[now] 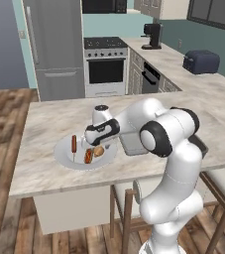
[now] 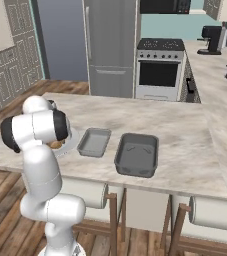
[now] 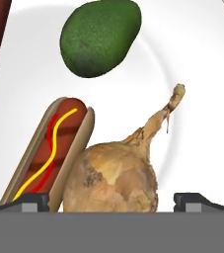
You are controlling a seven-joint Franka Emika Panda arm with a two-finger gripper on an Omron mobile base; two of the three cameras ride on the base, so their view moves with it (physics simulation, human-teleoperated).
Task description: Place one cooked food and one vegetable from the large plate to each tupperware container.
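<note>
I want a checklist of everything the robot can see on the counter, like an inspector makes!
Surface: marble counter.
Job's things: plate holds sausage, hot dog, onion and green vegetable; onion touches hot dog. Light tray and dark tray both empty.
Clutter: nothing seen.
Gripper: open, fingertips either side of onion.
Cables: nothing seen.
Surroundings: fridge, oven, toaster, coffee maker, stools.
</note>
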